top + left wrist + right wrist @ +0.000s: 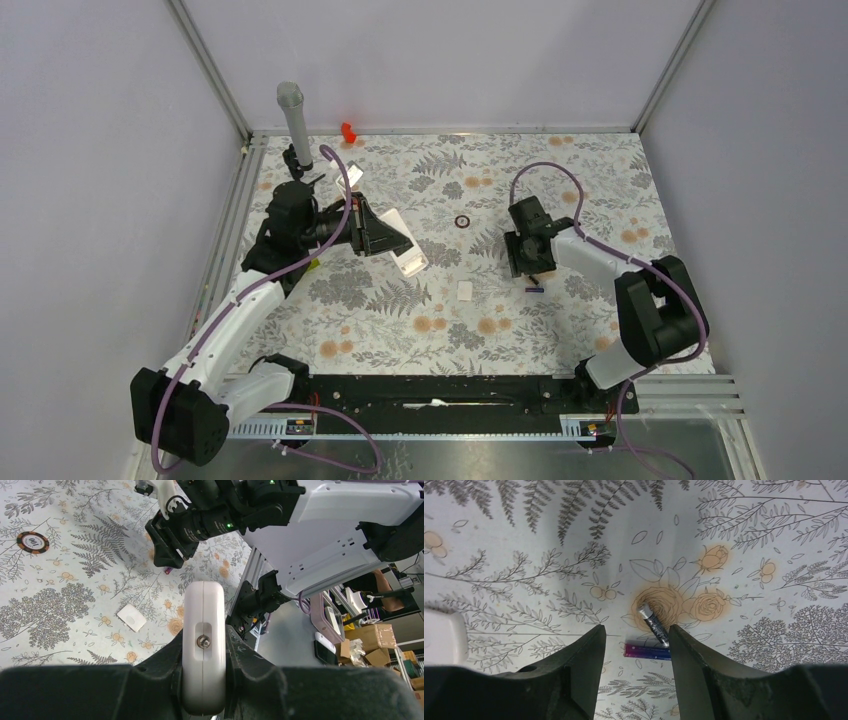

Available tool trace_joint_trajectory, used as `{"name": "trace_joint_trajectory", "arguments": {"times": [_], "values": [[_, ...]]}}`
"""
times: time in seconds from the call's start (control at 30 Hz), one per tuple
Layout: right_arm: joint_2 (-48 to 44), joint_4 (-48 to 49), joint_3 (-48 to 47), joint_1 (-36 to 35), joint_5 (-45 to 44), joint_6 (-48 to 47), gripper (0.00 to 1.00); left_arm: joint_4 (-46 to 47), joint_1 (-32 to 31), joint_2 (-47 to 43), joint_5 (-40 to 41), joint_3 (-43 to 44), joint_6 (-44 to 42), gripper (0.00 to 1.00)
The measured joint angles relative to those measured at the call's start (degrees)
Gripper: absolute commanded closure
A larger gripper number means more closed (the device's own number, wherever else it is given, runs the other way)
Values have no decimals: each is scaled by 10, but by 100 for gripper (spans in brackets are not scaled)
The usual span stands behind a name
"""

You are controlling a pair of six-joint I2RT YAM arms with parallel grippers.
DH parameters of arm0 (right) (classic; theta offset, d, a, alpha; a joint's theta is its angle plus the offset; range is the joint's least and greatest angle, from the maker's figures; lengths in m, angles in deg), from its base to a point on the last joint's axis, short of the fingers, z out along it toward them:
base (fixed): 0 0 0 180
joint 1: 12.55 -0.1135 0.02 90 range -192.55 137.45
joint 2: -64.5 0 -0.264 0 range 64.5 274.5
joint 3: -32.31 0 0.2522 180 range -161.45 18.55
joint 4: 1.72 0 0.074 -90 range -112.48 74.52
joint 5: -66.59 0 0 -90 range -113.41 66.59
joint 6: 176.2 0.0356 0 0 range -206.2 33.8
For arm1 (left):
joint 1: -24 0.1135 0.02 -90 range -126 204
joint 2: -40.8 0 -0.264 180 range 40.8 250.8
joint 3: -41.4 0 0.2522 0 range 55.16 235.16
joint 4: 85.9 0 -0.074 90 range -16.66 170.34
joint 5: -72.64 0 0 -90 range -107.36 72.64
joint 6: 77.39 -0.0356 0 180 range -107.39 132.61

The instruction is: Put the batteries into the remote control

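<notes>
Here, reading from the left, we see the left jaws closed on the remote control (202, 630), which they pinch by its two long sides. A white face of it with a small recessed screw is turned toward the left wrist camera. In the top view, the remote juts from the jaws to the right, over the fern-patterned surface (400, 330). Right of it, a small flat white cover piece (464, 291) lies on the surface, and a dark ring-shaped chip (462, 221) lies farther back, well apart from the cover piece. Farther right, the right jaws point down at the surface and stand apart, gripping nothing. The batteries lie on the surface between their fingers (574, 670). The dark battery (653, 625) lies diagonally, its metal-capped end away from the camera. The purple battery (646, 651) lies crosswise at its near end, and the two appear to touch. The dark battery's near end lies just beside the finger on the right of that view.
</notes>
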Motion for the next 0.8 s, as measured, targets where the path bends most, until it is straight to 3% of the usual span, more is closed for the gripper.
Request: {"name": "trace_joint_trajectory", "arguments": {"times": [0.8], "values": [[84,-37,-45,69,56,-21,67,22,0,-5,-2,0,19,100]]}}
